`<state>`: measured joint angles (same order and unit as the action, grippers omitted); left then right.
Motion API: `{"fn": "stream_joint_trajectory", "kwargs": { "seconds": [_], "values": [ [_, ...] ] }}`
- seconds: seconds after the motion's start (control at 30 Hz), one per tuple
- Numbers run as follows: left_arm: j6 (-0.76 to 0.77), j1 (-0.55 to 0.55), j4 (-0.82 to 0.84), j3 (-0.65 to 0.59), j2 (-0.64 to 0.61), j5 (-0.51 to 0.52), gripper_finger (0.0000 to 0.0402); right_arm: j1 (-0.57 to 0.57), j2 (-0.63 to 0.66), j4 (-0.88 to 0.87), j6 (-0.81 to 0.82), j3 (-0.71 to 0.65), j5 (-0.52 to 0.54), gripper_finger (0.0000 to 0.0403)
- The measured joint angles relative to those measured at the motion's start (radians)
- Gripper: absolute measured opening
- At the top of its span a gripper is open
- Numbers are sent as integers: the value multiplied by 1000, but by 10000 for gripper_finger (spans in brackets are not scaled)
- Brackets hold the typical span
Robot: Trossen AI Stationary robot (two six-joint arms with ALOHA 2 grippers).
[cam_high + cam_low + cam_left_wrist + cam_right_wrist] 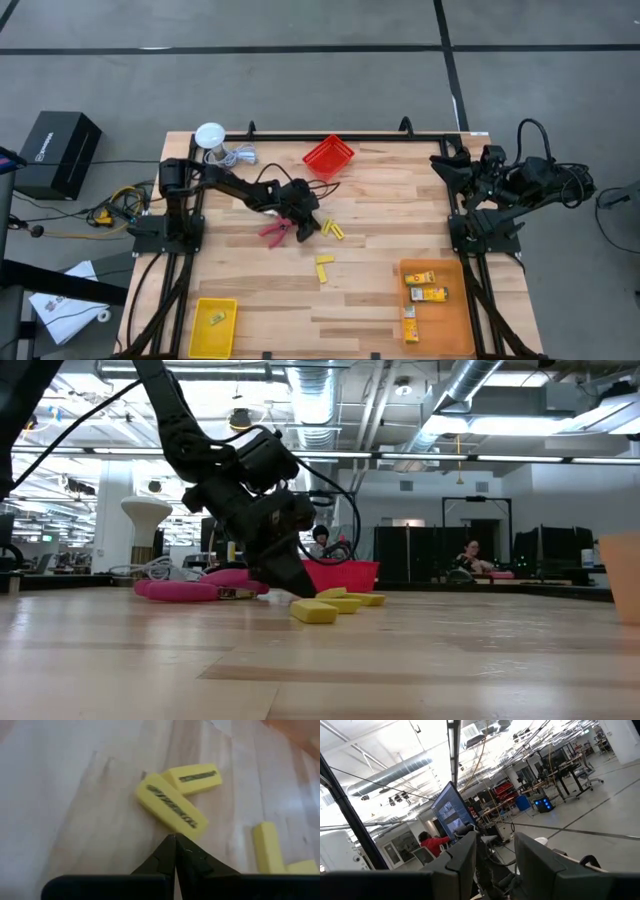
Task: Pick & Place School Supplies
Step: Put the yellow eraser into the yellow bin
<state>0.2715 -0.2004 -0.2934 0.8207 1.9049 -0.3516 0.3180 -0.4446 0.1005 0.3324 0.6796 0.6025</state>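
Note:
My left gripper (305, 226) (175, 841) is shut, low over the table's middle and slanting down. Its tip stands at the long edge of a small yellow piece (172, 806), which lies flat beside a second one (196, 777). More yellow pieces (324, 265) lie nearer the front. The red-handled pliers (274, 232) lie flat just left of the gripper. Yellow-orange boxes (425, 285) lie in the orange bin (455, 320). My right gripper (447, 163) (492, 857) waits raised at the far right, open, with nothing between its fingers. My left gripper's shut fingertips (170, 845) come slanting down from the table's left to the near long edge (186, 831) of the yellow piece, which lies flat on the table. I cannot tell whether the tips touch it.
A red bin (328, 157) stands at the far middle, and a yellow bin (197, 335) with one small piece stands at the front left. A white round object (210, 135) with a cable sits at the far left corner. Bare wood lies between the pieces and the front edge.

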Motion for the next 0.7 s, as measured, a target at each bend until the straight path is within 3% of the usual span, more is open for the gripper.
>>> {"fn": "stream_joint_trajectory", "kwargs": {
  "seconds": [0.7],
  "values": [
    [50, 10, -49, 2, -1, -8, 1, 0, 0, -18, -3, 0, 0, 127]
  ]
}}
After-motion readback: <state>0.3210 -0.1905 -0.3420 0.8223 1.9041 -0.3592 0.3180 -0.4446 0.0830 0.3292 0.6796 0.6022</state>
